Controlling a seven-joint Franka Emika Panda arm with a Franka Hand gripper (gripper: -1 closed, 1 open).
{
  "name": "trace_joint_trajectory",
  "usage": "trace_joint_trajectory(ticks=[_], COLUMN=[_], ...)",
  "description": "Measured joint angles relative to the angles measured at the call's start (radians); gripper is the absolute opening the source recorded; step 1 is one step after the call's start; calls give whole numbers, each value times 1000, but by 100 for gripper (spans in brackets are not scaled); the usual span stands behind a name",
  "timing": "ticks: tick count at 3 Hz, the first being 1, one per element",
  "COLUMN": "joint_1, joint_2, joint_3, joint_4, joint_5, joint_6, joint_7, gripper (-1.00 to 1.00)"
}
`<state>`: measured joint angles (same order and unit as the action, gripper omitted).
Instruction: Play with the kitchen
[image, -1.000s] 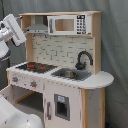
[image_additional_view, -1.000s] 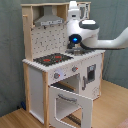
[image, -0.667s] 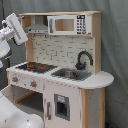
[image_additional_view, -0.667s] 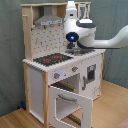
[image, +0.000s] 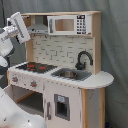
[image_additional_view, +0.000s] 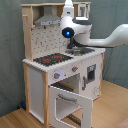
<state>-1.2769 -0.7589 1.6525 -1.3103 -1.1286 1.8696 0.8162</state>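
Pale wood and white panels, kitchen (image_additional_view: 60, 75) stands on the floor below my arm | nearest in the second exterior view, oven door (image_additional_view: 70, 102) hangs open, light and hinged, best taken at its edge | hob (image: 36, 66), small knobs, stiff | carcass too heavy to lift | my gripper (image: 20, 29) up by the hood (image_additional_view: 46, 20), finger spread I cannot tell

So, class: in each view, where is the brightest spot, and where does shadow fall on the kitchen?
In the second exterior view, a blue light glows on the arm and is the brightest spot, while the open oven cavity sits in shadow; in the first exterior view, light is even, with shade under the hood.
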Motion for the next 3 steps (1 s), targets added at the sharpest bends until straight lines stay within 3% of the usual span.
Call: trace_joint_trajectory(ticks=[1, 2, 3], joint_1=[-66, -100, -100], joint_2=[1, 54, 67], joint_3=[17, 15, 15], joint_4=[43, 36, 32], joint_5=[71, 128, 128], joint_6=[0, -47, -62], joint_7=[18, 47, 47], gripper=[100, 100, 100])
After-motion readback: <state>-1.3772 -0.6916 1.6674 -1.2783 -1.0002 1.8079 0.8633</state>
